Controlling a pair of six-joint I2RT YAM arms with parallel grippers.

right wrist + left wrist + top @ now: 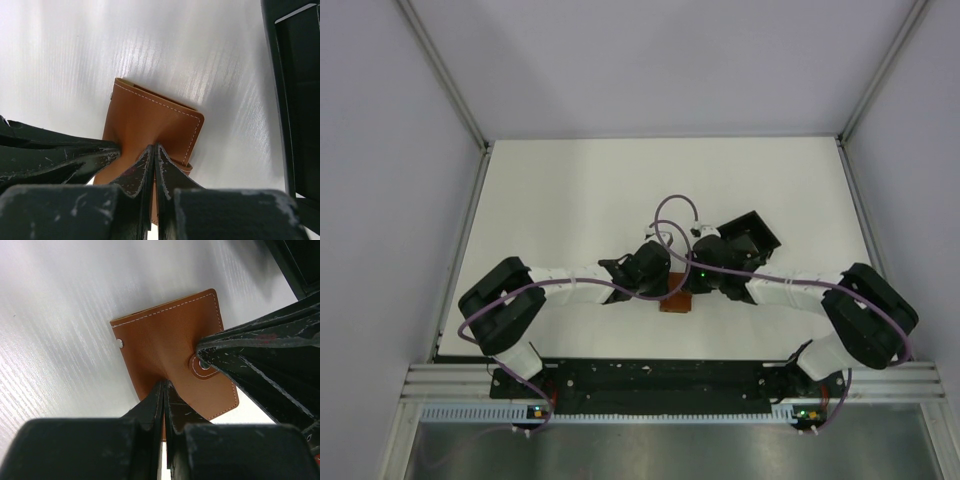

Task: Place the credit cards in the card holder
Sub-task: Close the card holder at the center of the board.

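The holder (165, 335) lies flat and folded shut on the white table (60, 315), midway between the 2 arms and just in front of their bases. It looks light, thin and supple: stitched brown leather that will bend and slide on the smooth top rather than resist, so I judge that it needs 1 side pinned while the other is lifted. From the left wrist view, its left edge carries a small metal stud, and its right part carries the short tab (200, 371), the best place to take hold for opening. The left gripper (163, 390) has its fingers pressed together, tips down on the near edge of the leather. I cannot tell whether a layer is nipped between them. The right gripper (152, 150) is likewise closed to a sliver, with its tips on the cover right beside the tab, where the leather seems to pucker toward them. Whether it truly grips is unclear. No cards show in any view. Further right stands the black box (300, 100), apart from the holder.
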